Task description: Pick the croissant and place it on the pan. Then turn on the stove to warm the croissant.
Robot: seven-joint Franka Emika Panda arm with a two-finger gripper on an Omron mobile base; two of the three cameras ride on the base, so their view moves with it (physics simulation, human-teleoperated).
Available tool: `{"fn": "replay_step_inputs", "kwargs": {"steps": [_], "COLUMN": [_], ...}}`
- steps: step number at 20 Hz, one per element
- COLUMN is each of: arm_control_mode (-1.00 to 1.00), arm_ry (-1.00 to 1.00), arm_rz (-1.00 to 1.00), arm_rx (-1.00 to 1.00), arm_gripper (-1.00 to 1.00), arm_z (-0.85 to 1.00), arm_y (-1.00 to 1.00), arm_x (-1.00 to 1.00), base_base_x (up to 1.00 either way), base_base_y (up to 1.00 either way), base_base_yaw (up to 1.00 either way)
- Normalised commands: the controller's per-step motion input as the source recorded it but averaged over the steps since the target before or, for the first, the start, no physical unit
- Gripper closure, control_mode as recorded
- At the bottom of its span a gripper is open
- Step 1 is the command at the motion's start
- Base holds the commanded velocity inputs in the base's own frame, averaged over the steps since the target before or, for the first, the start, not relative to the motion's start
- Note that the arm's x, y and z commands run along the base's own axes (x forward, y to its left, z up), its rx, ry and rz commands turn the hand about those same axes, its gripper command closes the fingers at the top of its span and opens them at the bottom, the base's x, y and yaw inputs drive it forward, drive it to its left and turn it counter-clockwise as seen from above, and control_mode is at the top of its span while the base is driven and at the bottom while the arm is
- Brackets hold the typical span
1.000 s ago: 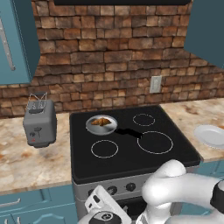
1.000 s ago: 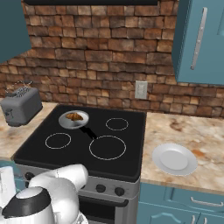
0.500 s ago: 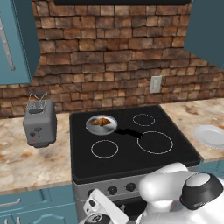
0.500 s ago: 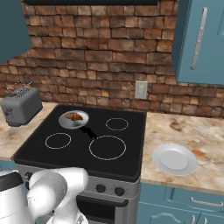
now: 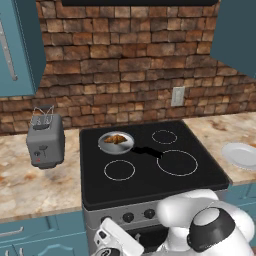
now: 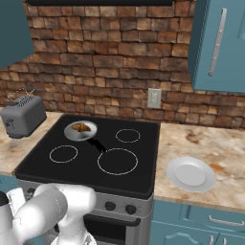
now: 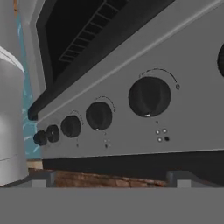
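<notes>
Left base view: croissant [image 5: 115, 139] lying inside pan [image 5: 116, 142], pan on rear-left burner of stove [image 5: 150, 162], black handle pointing toward centre of glass top. Placement half of task looks done; heating step judged still open, no sign of a lit burner.

Arm folded low in front of stove, hand dropped below counter edge — sensible posture for reaching the front knob row rather than the cooktop. Gripper [image 7: 109, 179] facing steel front panel, fingers spread wide, nothing between them. Wide spread fits a knob-sized grasp.

Hand view: row of black knobs on panel, nearest large knob [image 7: 149, 96] ahead and above fingertips, not yet touched; smaller-looking knobs receding to one side. Which knob serves the pan's burner: cannot tell from markings.

Surroundings: grey toaster [image 5: 45, 142] on counter just left of stove, clear of the work. White plate [image 6: 191, 173] on counter to right, well apart from pan. Wall outlet [image 6: 153, 98] on brick backsplash, blue cabinets above and below.

Obstructions: none between fingers and knobs. Risk judged mainly in choosing the wrong knob, or skidding off the rounded face.
</notes>
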Motion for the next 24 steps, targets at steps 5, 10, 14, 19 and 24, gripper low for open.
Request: {"fn": "replay_step_inputs", "kwargs": {"steps": [5,10,14,19,24], "arm_control_mode": [-1.0,-1.0,-1.0,-1.0,-1.0], "arm_ry": [-0.09,-0.1,-0.07,-0.01,0.01], "arm_rz": [0.12,0.17,0.2,0.2,0.19], "arm_rx": [-0.01,0.0,0.0,0.0,0.0], "arm_gripper": [-1.0,-1.0,-1.0,-1.0,-1.0], "arm_z": [-0.1,-0.03,0.0,-0.01,0.0], "arm_y": [0.0,-0.01,-0.09,-0.1,-0.17], "arm_x": [0.01,0.0,0.0,0.1,0.2], "base_base_x": [0.0,0.0,0.0,0.0,0.0], "base_base_y": [0.0,0.0,0.0,0.0,0.0], "base_base_yaw": [0.0,0.0,0.0,0.0,0.0]}}
